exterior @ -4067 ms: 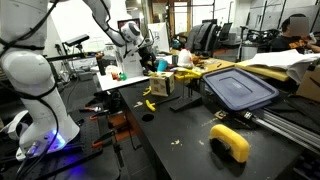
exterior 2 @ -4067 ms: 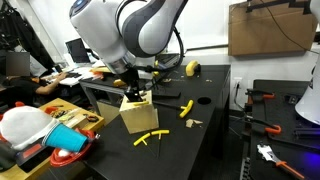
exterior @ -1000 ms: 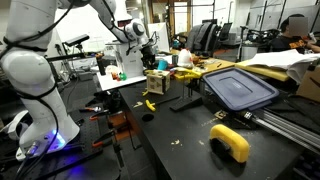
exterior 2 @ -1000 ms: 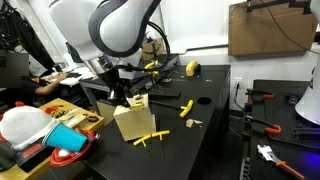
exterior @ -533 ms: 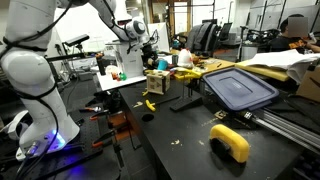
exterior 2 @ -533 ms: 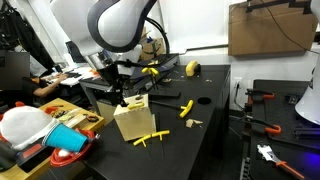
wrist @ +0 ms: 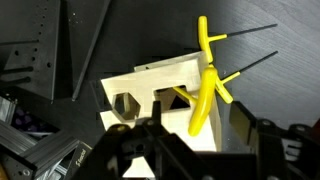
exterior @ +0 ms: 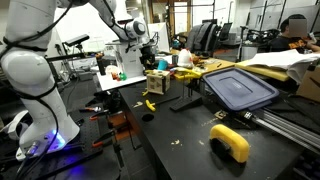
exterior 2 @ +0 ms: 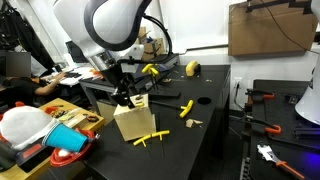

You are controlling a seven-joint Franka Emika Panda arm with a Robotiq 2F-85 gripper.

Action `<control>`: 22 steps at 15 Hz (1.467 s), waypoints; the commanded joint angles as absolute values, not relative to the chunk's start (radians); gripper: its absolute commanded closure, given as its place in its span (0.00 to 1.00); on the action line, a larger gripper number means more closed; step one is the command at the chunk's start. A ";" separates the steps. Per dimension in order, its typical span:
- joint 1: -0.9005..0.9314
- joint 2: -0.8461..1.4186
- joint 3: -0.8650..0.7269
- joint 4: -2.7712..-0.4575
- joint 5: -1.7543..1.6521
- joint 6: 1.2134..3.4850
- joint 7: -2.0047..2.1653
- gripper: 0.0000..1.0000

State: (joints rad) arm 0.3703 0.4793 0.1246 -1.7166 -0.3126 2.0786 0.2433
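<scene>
Claw (exterior: pixel 146 63): poised just above a small wooden box (exterior: pixel 157 84) on the black surface (exterior: pixel 185 135). Near the claw, lower down: a yellow hand tool (exterior: pixel 150 104). Well apart from the claw: a blue bin lid (exterior: pixel 238 88) and a yellow curved piece (exterior: pixel 230 142).

Glossy white rounded arm (exterior: pixel 28 72) segments, dark grey joint rings, black gripper (exterior 2: pixel 124 98), blue-lit base (exterior: pixel 42 140).
</scene>
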 commanded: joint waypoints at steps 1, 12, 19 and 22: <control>0.354 0.459 0.131 -1.732 -0.298 2.058 0.210 0.59; 0.333 0.486 0.147 -1.711 -0.235 2.010 0.140 0.00; 0.316 0.497 0.149 -1.702 -0.227 2.034 0.077 0.06; 0.313 0.501 0.148 -1.697 -0.228 2.038 0.064 0.00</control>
